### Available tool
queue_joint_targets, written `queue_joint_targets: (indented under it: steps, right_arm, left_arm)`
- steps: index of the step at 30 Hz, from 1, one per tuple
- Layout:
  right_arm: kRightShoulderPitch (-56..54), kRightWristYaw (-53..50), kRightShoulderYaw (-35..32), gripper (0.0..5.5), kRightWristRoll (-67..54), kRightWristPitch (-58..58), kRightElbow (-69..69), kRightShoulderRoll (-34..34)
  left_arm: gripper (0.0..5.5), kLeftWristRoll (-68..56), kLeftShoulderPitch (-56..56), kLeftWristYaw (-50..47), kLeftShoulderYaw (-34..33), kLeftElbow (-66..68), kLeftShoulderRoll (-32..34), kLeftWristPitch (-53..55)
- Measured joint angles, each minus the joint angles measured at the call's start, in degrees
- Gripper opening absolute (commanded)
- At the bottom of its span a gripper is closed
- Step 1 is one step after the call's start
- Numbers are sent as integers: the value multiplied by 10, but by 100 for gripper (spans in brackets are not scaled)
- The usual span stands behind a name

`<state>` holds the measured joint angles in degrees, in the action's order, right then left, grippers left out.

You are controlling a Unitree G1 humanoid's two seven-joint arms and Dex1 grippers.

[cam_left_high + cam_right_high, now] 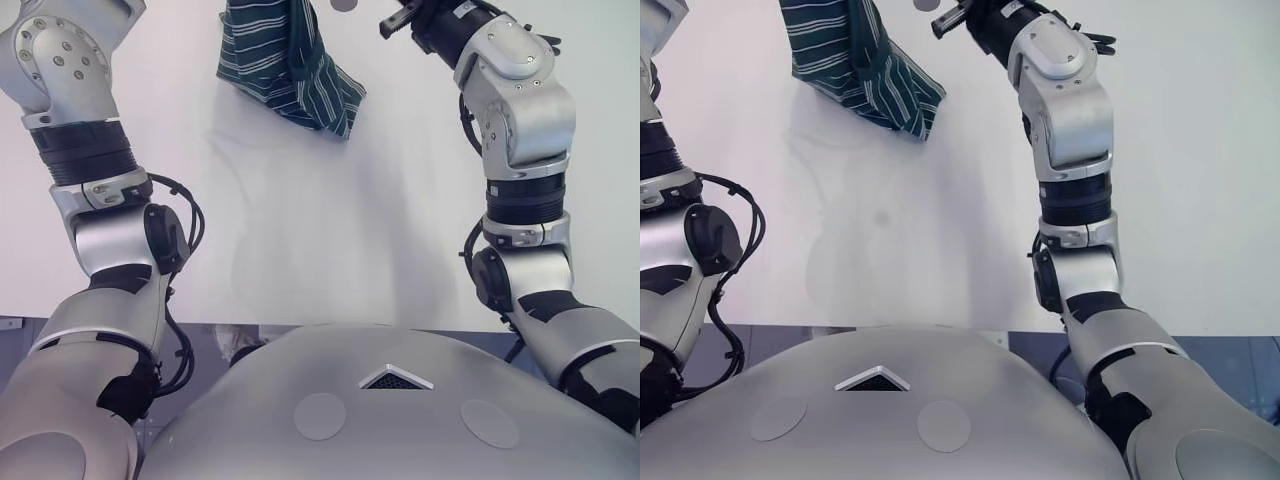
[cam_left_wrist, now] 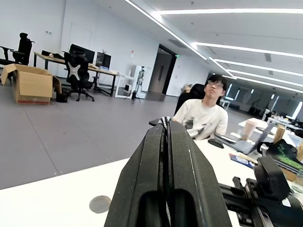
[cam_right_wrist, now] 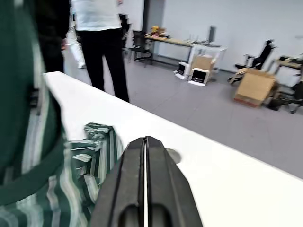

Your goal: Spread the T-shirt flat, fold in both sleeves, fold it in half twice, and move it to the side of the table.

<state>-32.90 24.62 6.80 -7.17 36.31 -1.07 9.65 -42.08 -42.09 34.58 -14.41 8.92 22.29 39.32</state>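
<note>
The green T-shirt (image 1: 285, 65) with white stripes hangs bunched over the far part of the white table (image 1: 330, 230), its lower corner draping toward the tabletop. My left gripper (image 2: 164, 124) is shut, and a thin edge of striped cloth shows pinched between its fingers. Just right of the hanging cloth, my right gripper (image 1: 392, 22) sits at the far side of the table, shut with nothing in it. In the right wrist view the T-shirt (image 3: 71, 165) is close beside the shut right gripper (image 3: 146, 139).
A round grey cap (image 2: 100, 204) is set into the tabletop near the far edge, behind the shirt. The table's near edge (image 1: 300, 324) runs just in front of my torso. Bare white surface stretches between the shirt and me.
</note>
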Motion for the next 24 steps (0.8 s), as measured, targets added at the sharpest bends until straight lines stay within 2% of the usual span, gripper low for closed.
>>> queue_joint_targets:
  steps: [3,4,8,11,19,24]
  right_arm:
    - [34,65,75,96,-30,36,-36,-4]
    - [42,78,96,96,-38,44,-32,-14]
    - [30,82,129,96,-25,42,66,-40]
    - [20,70,151,147,7,29,124,-48]
    - [-6,24,158,147,67,-63,273,-77]
    - [-16,0,117,49,71,-86,305,-87]
  left_arm:
    - [0,26,0,2,13,7,0,-20]
    - [0,49,1,-2,21,20,3,-36]
    - [0,135,23,-16,66,70,4,-87]
    - [0,171,37,-24,89,91,-3,-106]
    - [0,193,53,-31,95,108,-14,-113]
    - [0,197,53,-28,94,113,-15,-114]
